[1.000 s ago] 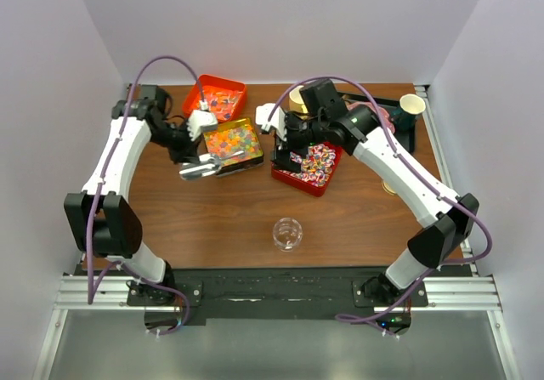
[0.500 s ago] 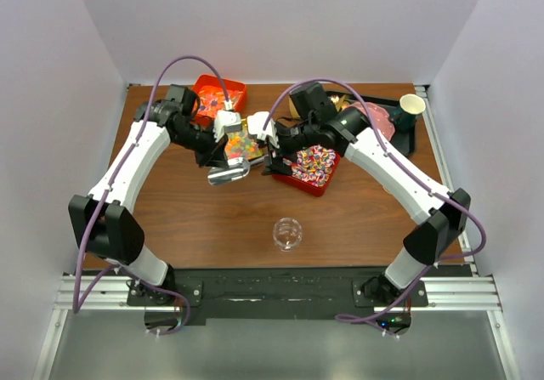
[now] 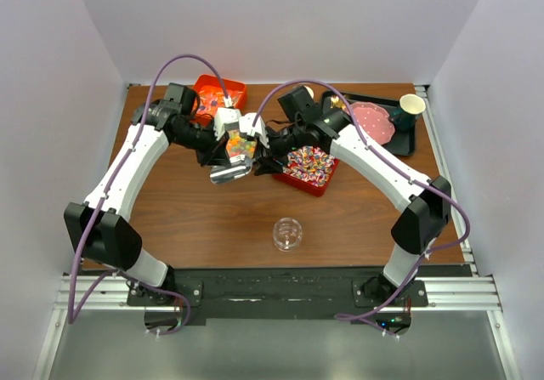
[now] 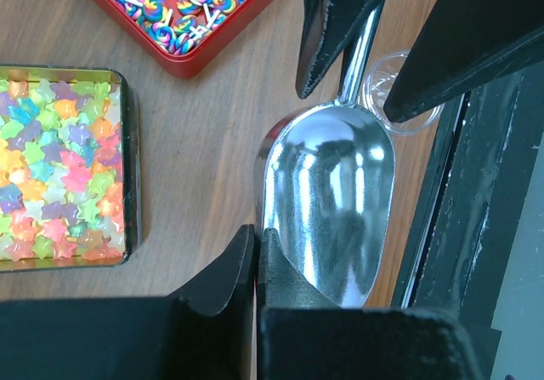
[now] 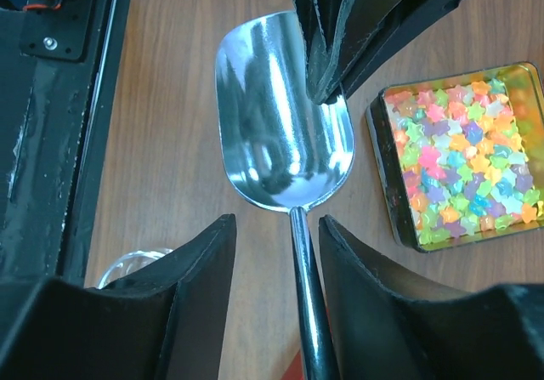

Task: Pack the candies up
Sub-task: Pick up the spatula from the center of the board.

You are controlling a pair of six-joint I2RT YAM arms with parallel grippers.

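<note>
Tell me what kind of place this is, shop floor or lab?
Likely a lab test cell: plain white walls box in one wooden table, the left arm and right arm are bolted to an aluminium rail, and candies in a red tray plus a metal scoop are laid out.

Both hands crowd mid-surface: the left hand [image 4: 257, 248] and right hand [image 5: 276, 240] meet at the scoop [image 3: 229, 173], just beside the tin [image 4: 59, 167] and red tray [image 3: 308, 166]. Near left and near right of the surface [image 3: 170, 218] lie open; a clear cup [image 3: 287, 233] stands near centre.
</note>
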